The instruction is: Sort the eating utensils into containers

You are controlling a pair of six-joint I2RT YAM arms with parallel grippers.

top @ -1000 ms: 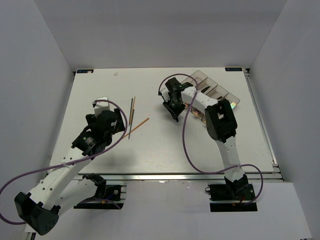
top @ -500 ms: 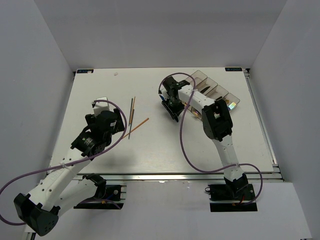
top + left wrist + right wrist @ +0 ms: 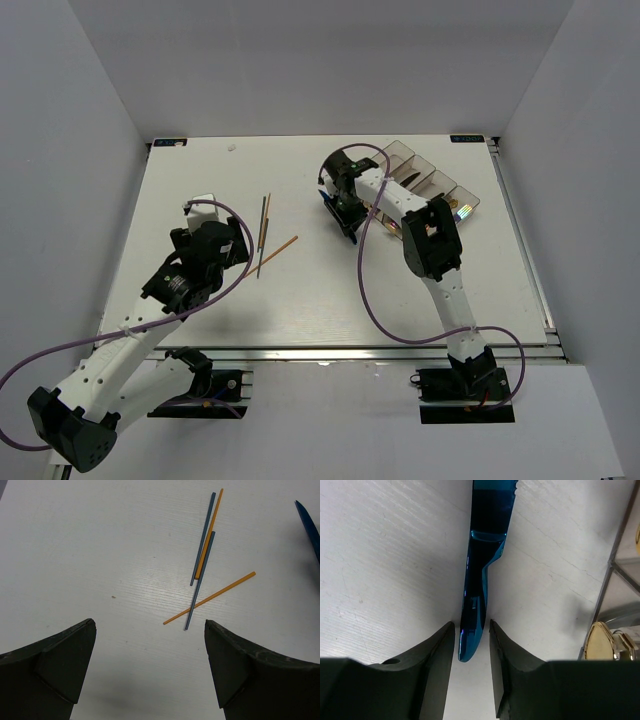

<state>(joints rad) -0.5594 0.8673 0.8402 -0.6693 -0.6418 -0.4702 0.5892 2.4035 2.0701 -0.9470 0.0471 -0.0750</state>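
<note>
The blue knife lies flat on the white table just left of the containers. My right gripper has its jaws closed in on the knife's handle end, one on each side; it is low over the table in the top view. Several thin orange and grey chopsticks lie crossed at mid-table, also in the left wrist view. My left gripper is wide open and empty, just short of the chopsticks and above the table. The knife's blade tip shows at the right edge of the left wrist view.
The clear bins' walls stand close to the right of the right gripper, with a gold spoon bowl inside. An iridescent piece shows at the bins' near end. The right arm's purple cable loops over the table.
My right gripper has turned a little in place at the knife, next to the bins. The left arm and the chopsticks have not moved.
</note>
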